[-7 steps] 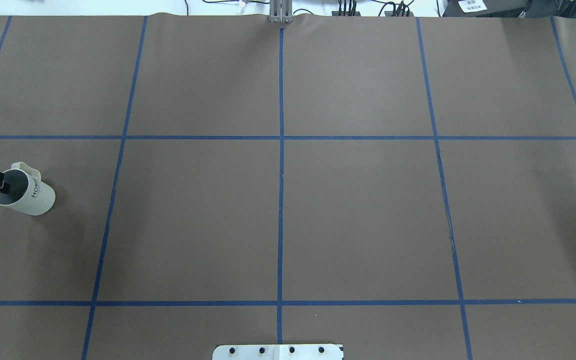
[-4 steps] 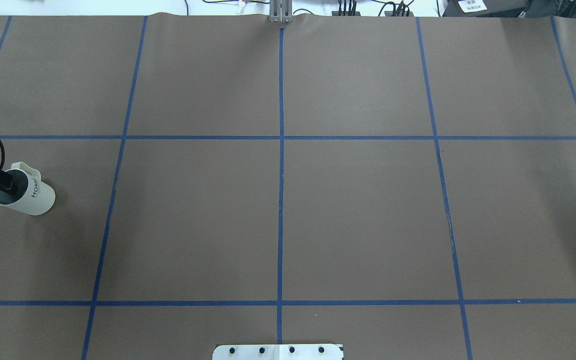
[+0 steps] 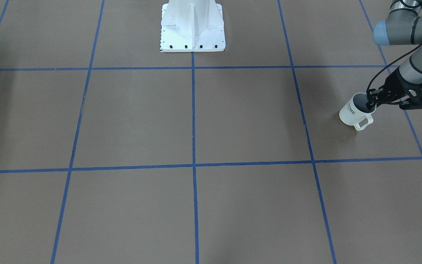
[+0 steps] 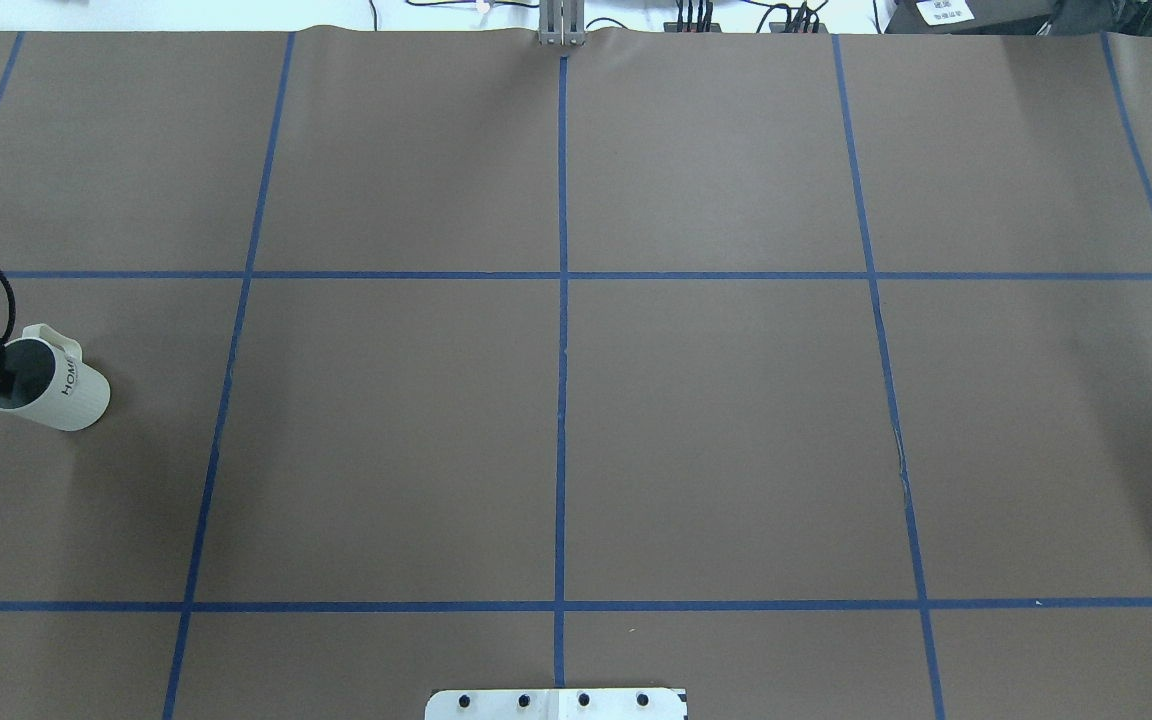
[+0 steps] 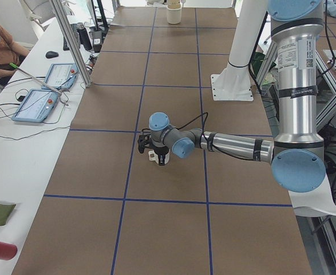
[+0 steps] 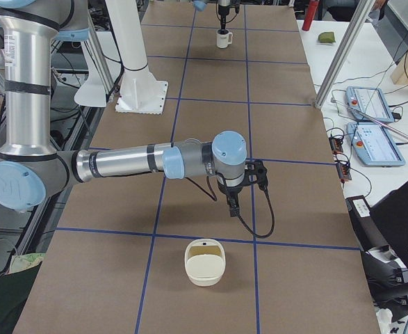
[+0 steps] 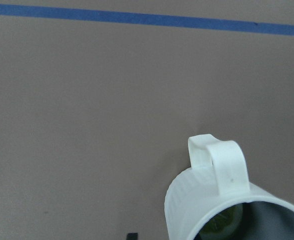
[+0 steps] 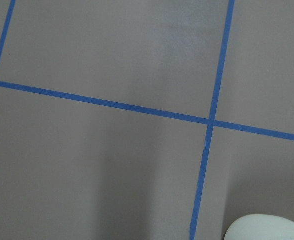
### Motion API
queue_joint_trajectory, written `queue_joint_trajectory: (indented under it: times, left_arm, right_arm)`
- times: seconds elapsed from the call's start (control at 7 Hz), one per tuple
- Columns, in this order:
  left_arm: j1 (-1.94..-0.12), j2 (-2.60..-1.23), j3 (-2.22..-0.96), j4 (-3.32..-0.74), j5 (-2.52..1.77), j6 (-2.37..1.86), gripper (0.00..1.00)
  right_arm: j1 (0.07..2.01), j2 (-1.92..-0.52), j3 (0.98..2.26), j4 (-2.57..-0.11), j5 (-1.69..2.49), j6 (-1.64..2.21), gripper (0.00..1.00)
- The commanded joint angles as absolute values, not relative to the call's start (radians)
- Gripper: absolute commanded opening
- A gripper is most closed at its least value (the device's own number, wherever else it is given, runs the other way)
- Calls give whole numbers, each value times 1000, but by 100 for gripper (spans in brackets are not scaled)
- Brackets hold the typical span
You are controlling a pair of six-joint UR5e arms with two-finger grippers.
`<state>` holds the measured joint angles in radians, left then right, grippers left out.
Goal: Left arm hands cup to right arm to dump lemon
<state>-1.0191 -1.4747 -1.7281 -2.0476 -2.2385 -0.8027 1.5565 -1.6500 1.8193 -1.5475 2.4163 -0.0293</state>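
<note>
While upright, cup (image 4: pixel 71 396) at left jaws.

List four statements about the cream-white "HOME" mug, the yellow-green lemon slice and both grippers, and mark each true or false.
1. The cream-white mug with black "HOME" lettering stands upright on the brown table. True.
2. The yellow-green lemon slice lies on the table beside the mug. False: it sits inside the mug, at the bottom.
3. The left gripper is at the mug's rim. True.
4. The right gripper touches the mug. False: it hangs far across the table, near a cream-white container.
</note>
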Motion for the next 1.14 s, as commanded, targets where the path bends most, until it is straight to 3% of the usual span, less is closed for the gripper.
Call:
queue_joint_trajectory:
  times: [0.0,0.29,0.71,1.0]
  left_arm:
    - [-1020,-1494,-1746,-2039,-2310,-813,0]
    - [-1098,-1576,-1747,-1949,-2393,-811,0]
    - [-1155,-1848,-1752,-1567,-2399,-819,0]
    - [-1152,-1989,-1700,-1516,-2395,-1007,0]
  right_arm:
    - [1555,-1620,1822,-1444,2419,-9,100]
    - [1508,-1510,1832,-1440,2421,128,100]
    - [1344,-1297,1807,-1439,2312,269,99]
    - [1167,-1275,1786,-1198,2110,447,98]
